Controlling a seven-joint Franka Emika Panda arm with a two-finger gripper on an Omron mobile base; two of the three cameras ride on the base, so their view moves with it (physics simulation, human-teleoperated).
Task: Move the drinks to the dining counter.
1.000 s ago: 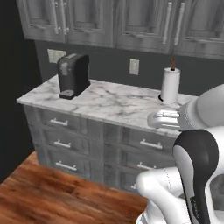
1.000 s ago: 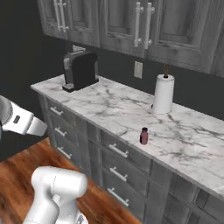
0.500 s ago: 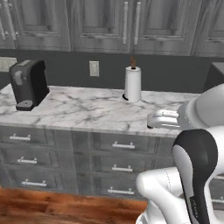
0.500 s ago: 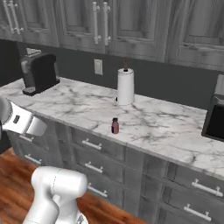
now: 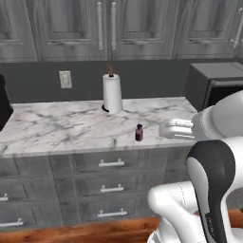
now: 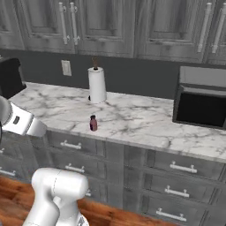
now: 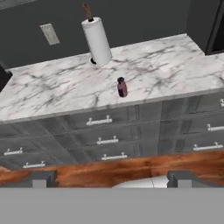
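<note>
While the end effector (image 7: 112, 177) stayed released and empty, the dark-purple drink (image 7: 122, 87) stood upright on the counter (image 7: 52, 92), well ahead.

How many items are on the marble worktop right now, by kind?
Dark-purple drink container: 1
Paper-towel roll: 1
Dark microwave-like box at the right end: 1
Black appliance at the left end, cut by the frame edge: 1
Total: 4
</note>
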